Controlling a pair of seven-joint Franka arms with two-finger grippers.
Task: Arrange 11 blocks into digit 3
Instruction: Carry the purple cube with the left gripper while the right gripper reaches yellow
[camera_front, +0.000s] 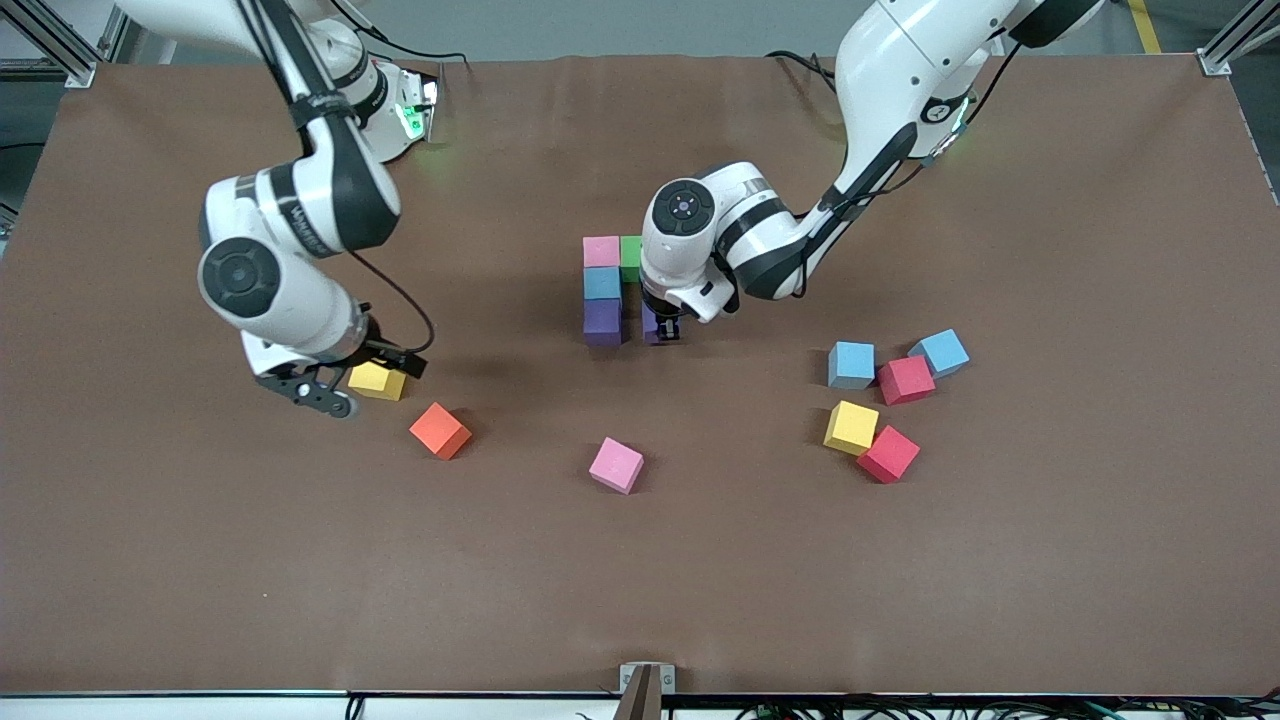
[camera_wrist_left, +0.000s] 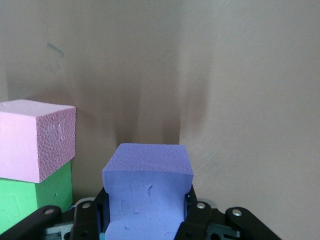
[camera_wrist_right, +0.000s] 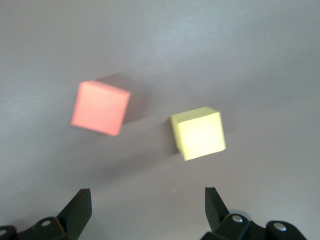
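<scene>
A column of blocks stands mid-table: pink (camera_front: 601, 251) with green (camera_front: 630, 258) beside it, then blue (camera_front: 602, 283) and purple (camera_front: 602, 321) nearer the camera. My left gripper (camera_front: 663, 328) is shut on a second purple block (camera_wrist_left: 147, 185), held low just beside the column's purple one; the pink block (camera_wrist_left: 35, 137) and green block (camera_wrist_left: 30, 200) show close by. My right gripper (camera_front: 330, 385) is open over the table next to a yellow block (camera_front: 377, 380), which lies ahead of its fingertips (camera_wrist_right: 215, 200) with an orange block (camera_wrist_right: 100, 107).
Loose blocks lie nearer the camera: orange (camera_front: 440, 430), pink (camera_front: 616, 465). Toward the left arm's end sit two blue blocks (camera_front: 851, 364) (camera_front: 939, 352), two red ones (camera_front: 906, 379) (camera_front: 888, 453) and a yellow one (camera_front: 851, 427).
</scene>
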